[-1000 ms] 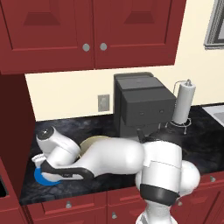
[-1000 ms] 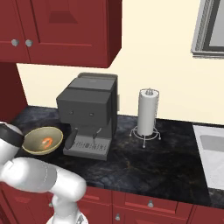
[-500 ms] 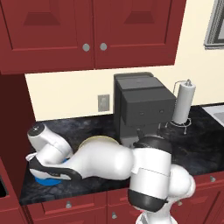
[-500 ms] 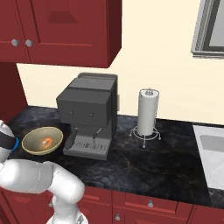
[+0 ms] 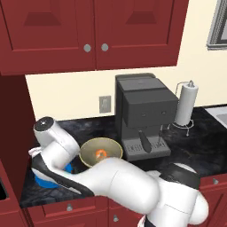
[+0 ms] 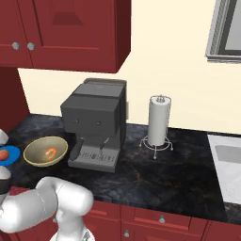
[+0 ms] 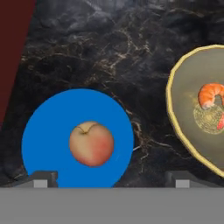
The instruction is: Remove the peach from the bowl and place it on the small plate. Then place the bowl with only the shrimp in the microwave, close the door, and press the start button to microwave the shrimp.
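The peach [image 7: 91, 143] lies in the middle of the small blue plate [image 7: 48, 144], free of any grip. My gripper [image 7: 112, 179] hangs straight above it, open, its fingertips [image 7: 41, 179] standing wide to either side. To the right of the plate sits the tan bowl [image 7: 183, 118] with just the shrimp [image 7: 211, 95] inside. From the base, the bowl [image 5: 91, 148] shows beside my arm, with the plate [image 5: 46, 181] under my hand. The right base view has the peach [image 6: 4, 154] on the plate [image 6: 12, 151], left of the bowl [image 6: 35, 155]. The microwave and its door are out of view.
A grey coffee machine [image 5: 142, 115] stands just right of the bowl on the dark marble counter [image 6: 155, 174]. Further right is a paper towel holder [image 6: 159, 122], then a sink [image 6: 228, 155]. Red cabinets hang overhead, and a tall red panel [image 7: 13, 48] borders the plate's left side.
The jaws have spread wide and let go of the peach, which now rests on the blue plate. My hand has risen slightly above it. The bowl has not moved.
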Tool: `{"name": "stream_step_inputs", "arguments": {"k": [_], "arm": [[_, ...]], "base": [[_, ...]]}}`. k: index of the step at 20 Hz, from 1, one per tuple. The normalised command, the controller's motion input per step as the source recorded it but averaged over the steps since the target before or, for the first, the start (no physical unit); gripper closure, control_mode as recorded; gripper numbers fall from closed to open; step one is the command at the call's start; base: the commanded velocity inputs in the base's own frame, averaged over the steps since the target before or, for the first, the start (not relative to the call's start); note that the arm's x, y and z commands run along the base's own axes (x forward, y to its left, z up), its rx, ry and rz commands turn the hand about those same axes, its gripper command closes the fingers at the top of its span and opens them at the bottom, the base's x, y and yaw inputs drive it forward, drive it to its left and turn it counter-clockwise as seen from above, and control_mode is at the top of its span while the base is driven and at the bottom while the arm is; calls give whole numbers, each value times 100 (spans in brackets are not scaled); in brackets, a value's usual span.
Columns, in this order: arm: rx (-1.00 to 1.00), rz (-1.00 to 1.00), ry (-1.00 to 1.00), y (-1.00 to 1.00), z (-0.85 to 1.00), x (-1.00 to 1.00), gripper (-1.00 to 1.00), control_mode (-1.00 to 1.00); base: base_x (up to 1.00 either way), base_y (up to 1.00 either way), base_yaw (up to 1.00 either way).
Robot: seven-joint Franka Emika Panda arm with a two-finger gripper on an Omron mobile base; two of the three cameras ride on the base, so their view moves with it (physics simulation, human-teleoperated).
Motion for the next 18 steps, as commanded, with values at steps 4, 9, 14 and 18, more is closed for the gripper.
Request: {"name": "stream_step_inputs", "arguments": {"k": [4,9,14,18], "arm": [[21,-7,-4,-92,7,-54,-100,-100],[1,-3,3,-45,6,-8,-100,-100],[-22,0,23,-6,10,35,-100,-100],[-27,1,21,-4,0,40,-100,-100]], "base": [[0,0,0],[0,0,0],[0,0,0],[0,0,0]]}}
